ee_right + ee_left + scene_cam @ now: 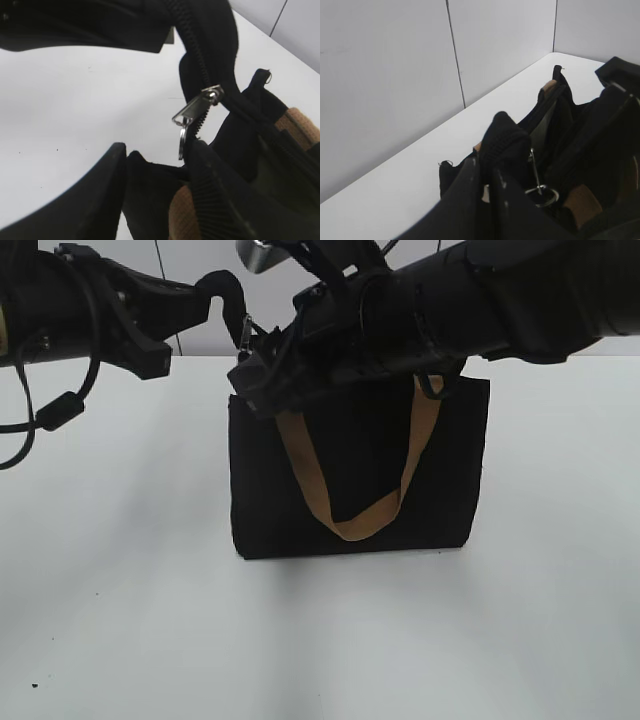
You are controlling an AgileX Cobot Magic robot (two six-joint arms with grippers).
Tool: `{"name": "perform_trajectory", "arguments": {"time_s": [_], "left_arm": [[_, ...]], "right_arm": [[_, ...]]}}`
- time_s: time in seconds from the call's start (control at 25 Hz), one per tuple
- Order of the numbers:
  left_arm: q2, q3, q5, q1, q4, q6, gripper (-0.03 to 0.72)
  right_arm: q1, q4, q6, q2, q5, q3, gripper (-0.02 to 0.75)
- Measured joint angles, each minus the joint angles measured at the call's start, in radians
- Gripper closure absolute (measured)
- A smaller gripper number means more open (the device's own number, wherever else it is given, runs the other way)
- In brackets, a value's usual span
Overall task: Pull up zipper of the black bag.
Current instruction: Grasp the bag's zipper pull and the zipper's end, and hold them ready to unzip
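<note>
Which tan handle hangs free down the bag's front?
The near tan handle, looping down the black bag front; the other handle stays up by the zipper.

Plain white table [120, 620], matte, lit evenly, with soft grey shadow pooling near the middle and a few tiny dark specks. Behind it, pale grey wall panels [385, 90] split by thin dark vertical seams [455, 55], meeting the table's far edge in a straight line.
</note>
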Motion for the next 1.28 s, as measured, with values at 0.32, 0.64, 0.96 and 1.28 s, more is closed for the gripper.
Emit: {"name": "perform_trajectory", "arguments": {"time_s": [0.32, 0.64, 0.96, 1.28], "left_arm": [[0.000, 0.000, -0.002, 0.000, 0.000, 0.000, 0.660], [0.000, 0.000, -0.003, 0.000, 0.000, 0.000, 0.660], [0.000, 0.000, -0.004, 0.000, 0.000, 0.000, 0.660], [0.000, 0.000, -0.004, 0.000, 0.000, 0.000, 0.660]], "right_arm": [[0.000, 0.001, 0.001, 0.020, -0.006, 0.000, 0.412], [0.000, 0.002, 0.002, 0.035, -0.038, 0.000, 0.563], [0.000, 0.024, 0.002, 0.035, -0.045, -0.046, 0.589], [0.000, 0.017, 0.001, 0.035, 0.052, -0.049, 0.540]]}}
